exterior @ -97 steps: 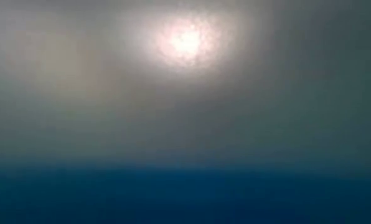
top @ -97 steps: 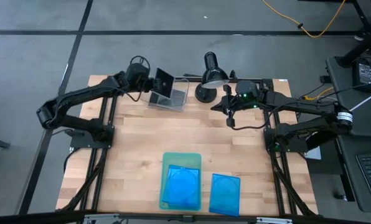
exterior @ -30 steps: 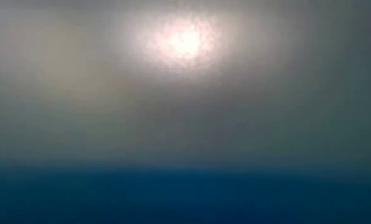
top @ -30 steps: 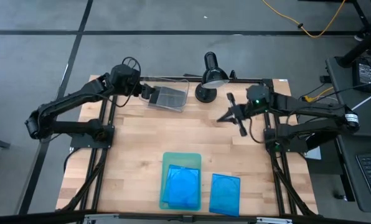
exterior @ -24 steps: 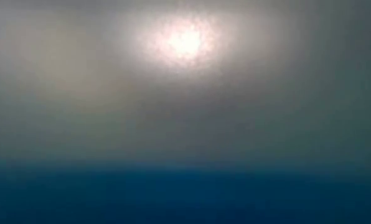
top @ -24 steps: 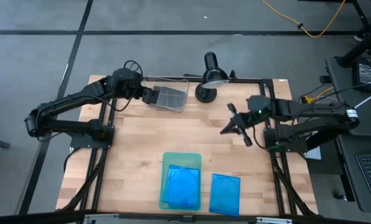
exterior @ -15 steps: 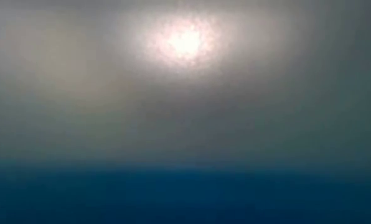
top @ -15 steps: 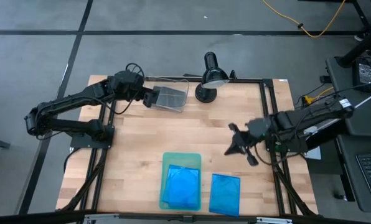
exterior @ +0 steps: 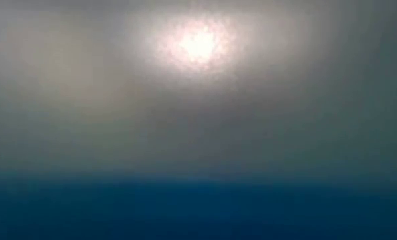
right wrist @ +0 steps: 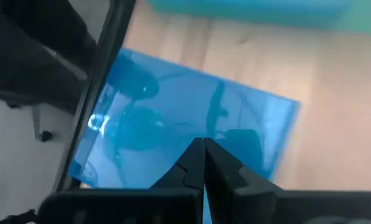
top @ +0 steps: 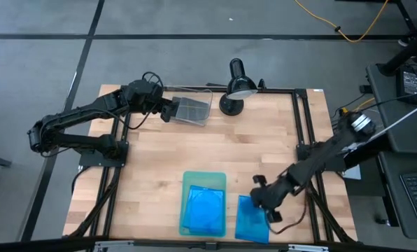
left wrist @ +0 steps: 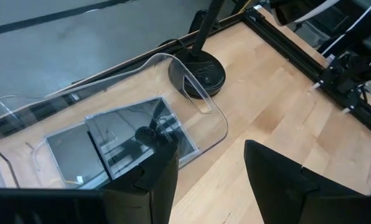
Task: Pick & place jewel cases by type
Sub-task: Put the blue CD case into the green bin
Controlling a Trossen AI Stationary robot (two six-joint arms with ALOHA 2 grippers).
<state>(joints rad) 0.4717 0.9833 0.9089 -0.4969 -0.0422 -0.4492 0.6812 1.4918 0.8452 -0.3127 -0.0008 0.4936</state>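
The cases are being sorted by kind: grey cases (left wrist: 117, 146) are being kept in the clear bin (top: 189, 110) at the far edge, and blue ones (top: 203, 208) are being gathered on the green tray (top: 203, 180) at the near edge. The right gripper (top: 262, 203) is being lowered toward the loose blue case (top: 250, 222) beside the tray, its fingers pressed together, gripping nothing. The left gripper (left wrist: 207, 174) is being held at the bin, fingers apart, empty.

Clear bin (top: 189, 110) sits at the table's (top: 152, 175) far edge with jewel cases (left wrist: 136, 140) flat inside, the lamp (top: 234, 87) just right of it. Near edge: a tray (top: 203, 180) carrying a case (top: 202, 210), another case (top: 250, 220) on the table just right, right gripper (top: 263, 203) over it.
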